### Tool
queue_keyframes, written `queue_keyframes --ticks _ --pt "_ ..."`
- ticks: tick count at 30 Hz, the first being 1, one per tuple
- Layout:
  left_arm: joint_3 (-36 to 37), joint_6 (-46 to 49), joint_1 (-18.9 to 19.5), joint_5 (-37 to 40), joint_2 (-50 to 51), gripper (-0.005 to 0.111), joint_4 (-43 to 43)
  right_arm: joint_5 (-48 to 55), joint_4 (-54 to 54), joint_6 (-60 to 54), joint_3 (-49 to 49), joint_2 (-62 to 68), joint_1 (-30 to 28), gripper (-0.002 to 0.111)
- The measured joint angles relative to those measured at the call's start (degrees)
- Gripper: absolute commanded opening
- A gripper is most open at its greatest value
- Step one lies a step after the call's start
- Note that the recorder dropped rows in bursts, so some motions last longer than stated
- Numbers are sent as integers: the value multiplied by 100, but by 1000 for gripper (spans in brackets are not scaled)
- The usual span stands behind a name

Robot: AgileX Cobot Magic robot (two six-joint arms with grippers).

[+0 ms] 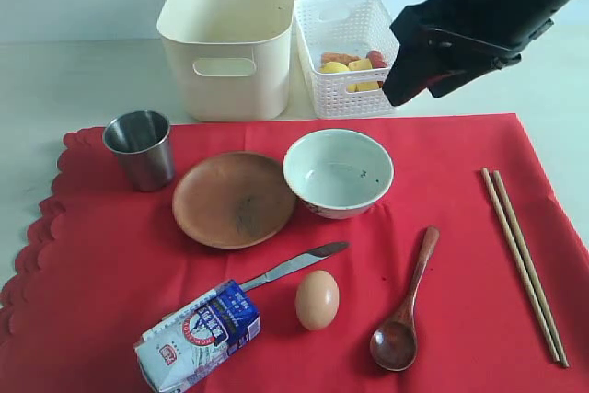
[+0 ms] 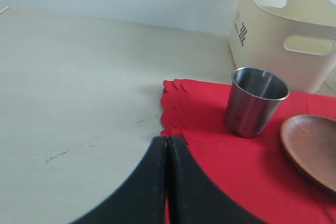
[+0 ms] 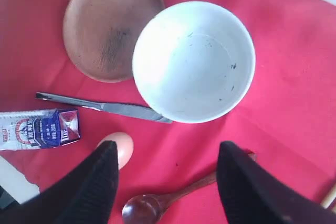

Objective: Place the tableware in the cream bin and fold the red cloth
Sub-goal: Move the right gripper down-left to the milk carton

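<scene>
On the red cloth point(image 1: 460, 227) lie a steel cup point(image 1: 140, 147), a brown wooden plate point(image 1: 233, 198), a white bowl point(image 1: 337, 172), a knife point(image 1: 294, 265), a dark spoon point(image 1: 405, 306) and chopsticks point(image 1: 523, 264). The cream bin point(image 1: 225, 34) stands behind the cloth, and I see nothing in it. My right gripper point(image 1: 414, 89) hovers open above the bowl's far right side; in its wrist view the gripper point(image 3: 168, 148) frames bare cloth between bowl point(image 3: 194, 61) and spoon point(image 3: 152, 208). My left gripper point(image 2: 168, 140) is shut and empty, pointing towards the cloth's scalloped edge, well short of the cup point(image 2: 255, 100).
A white lattice basket point(image 1: 345, 52) with food stands right of the cream bin. An egg point(image 1: 317, 299) and a milk carton point(image 1: 198, 333) lie on the cloth near the knife. Bare table point(image 2: 79, 77) stretches left of the cloth.
</scene>
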Motion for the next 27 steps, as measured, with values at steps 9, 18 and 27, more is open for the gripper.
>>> queue_keyframes --ticks 9,18,27 --pt "0 0 0 0 0 0 0 -355 40 -84 768 -380 554 54" --pt "0 0 0 0 0 0 0 -727 -43 -95 1239 -479 1368 54" --pt "0 0 0 0 0 0 0 -1175 -159 -458 1320 -479 2146 54"
